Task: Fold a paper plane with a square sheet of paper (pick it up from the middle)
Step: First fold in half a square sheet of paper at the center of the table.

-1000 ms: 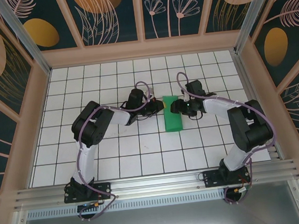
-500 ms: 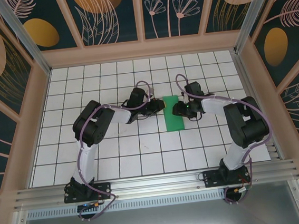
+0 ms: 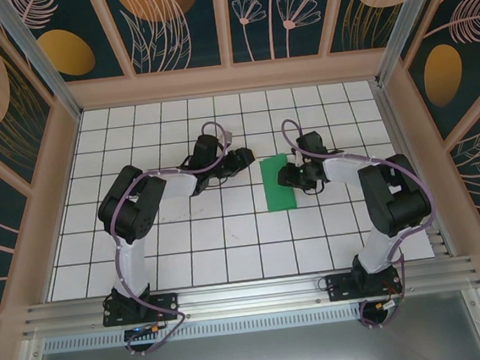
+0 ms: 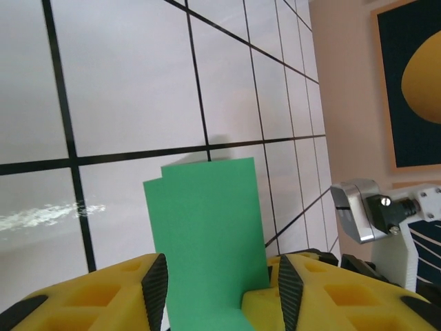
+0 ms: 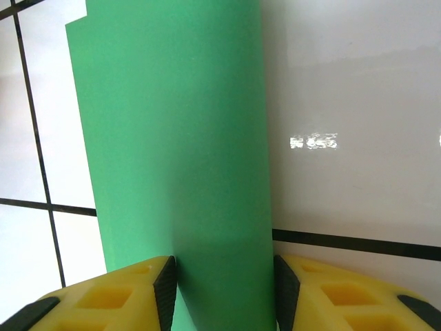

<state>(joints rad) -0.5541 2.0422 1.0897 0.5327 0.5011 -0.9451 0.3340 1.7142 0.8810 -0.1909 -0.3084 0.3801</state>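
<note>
The left pincer [image 3: 246,159] has spread and backed off, leaving the folded paper [image 3: 278,190] flat just ahead of it. The right pincer [image 3: 284,176], half spread, stands over the paper's nearest edge. That crease doesn't look finished yet.

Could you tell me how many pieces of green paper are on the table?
1: the folded green sheet lies on the gridded table, just right of centre; none seems hidden.

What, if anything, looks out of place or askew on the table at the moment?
The square sheet of paper, folded in half, has layers that don't quite match: both wrist views show a small step at one far corner. It also lies slightly skewed to the grid lines of the table. Nothing looks torn or spilled.
</note>
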